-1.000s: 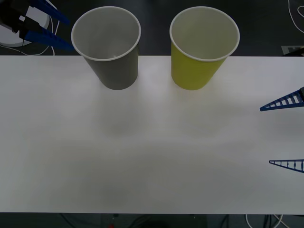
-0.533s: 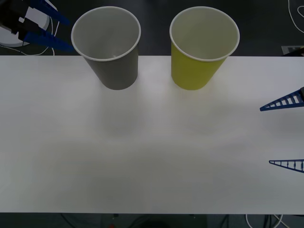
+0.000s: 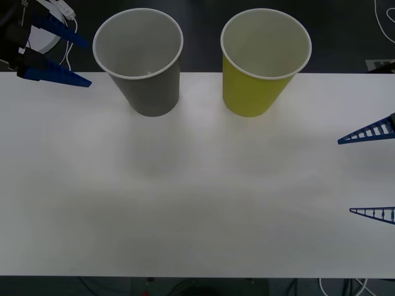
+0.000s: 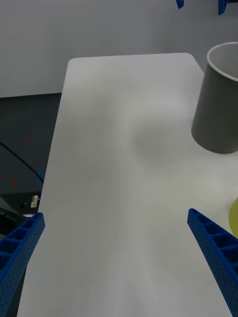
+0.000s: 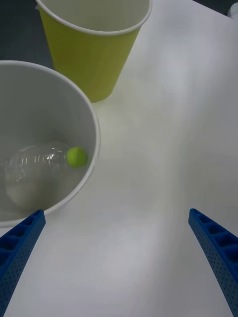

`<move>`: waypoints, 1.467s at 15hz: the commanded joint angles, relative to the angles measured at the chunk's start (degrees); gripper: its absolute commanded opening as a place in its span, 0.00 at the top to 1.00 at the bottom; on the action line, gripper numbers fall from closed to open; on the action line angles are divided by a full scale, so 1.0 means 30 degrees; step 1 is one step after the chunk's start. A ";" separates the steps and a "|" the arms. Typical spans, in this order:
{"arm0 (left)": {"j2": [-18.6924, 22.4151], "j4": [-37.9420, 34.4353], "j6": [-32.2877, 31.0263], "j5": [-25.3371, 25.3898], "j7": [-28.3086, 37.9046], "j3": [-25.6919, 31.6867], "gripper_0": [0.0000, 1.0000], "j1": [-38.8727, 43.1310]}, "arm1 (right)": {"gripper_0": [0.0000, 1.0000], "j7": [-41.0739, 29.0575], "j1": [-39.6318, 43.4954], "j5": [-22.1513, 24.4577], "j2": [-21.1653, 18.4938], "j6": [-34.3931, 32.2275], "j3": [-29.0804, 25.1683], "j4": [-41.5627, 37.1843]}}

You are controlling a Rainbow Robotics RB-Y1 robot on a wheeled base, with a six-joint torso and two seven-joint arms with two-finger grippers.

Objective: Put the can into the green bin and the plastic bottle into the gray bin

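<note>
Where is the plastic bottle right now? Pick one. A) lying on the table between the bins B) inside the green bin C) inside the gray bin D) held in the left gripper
C: the left wrist view shows the plastic bottle lying inside the gray bin.

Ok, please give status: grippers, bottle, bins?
Left gripper open, beside gray bin. Right gripper open, at table's right edge. Bottle lying inside gray bin. Green bin upright; nothing in the way.

Dark gray bin (image 3: 148, 83) with white rim, pale inside; beside it a yellow-green bin (image 3: 256, 86), same white rim. Clear plastic bottle (image 5: 37, 159), lime-green cap, inside the gray bin. Blue ribbed fingers (image 3: 54, 73), white table (image 3: 197, 197).
</note>
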 commanded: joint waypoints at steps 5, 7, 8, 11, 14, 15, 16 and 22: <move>0.1168 -0.0946 0.0917 0.2178 -0.3454 0.0019 0.00 0.2192 | 0.00 0.0000 0.0000 0.0000 0.0000 0.0000 0.0000 0.0000; 0.1285 -0.1004 0.1268 0.2939 -0.4714 0.0048 0.00 0.2983 | 0.00 0.0000 0.0000 0.0000 0.0000 0.0000 0.0000 0.0000; 0.1314 -0.1063 0.1473 0.3408 -0.5359 0.0048 0.00 0.3452 | 0.00 0.0000 0.0000 0.0000 0.0000 0.0000 0.0000 0.0000; 0.1314 -0.1092 0.2059 0.4492 -0.7146 0.0048 0.00 0.4565 | 0.00 0.0000 0.0000 0.0000 0.0000 0.0000 0.0000 0.0000; 0.1373 -0.1092 0.2469 0.5781 -0.9167 0.0048 0.00 0.5796 | 0.00 0.0000 0.0000 0.0000 0.0000 0.0000 0.0000 0.0000; 0.1373 -0.1092 0.2528 0.6191 -0.9753 0.0048 0.00 0.6206 | 0.00 0.0000 0.0000 0.0000 0.0000 0.0000 0.0000 0.0000; 0.1373 -0.1092 0.2616 0.6748 -1.0544 0.0048 0.00 0.6674 | 0.00 0.0000 0.0000 0.0000 0.0000 0.0000 0.0000 0.0000; 0.1080 -0.1444 0.2645 0.7275 -1.3181 0.2656 0.00 1.0424 | 0.00 0.0000 0.0000 0.0000 0.0000 0.0000 0.0000 0.0000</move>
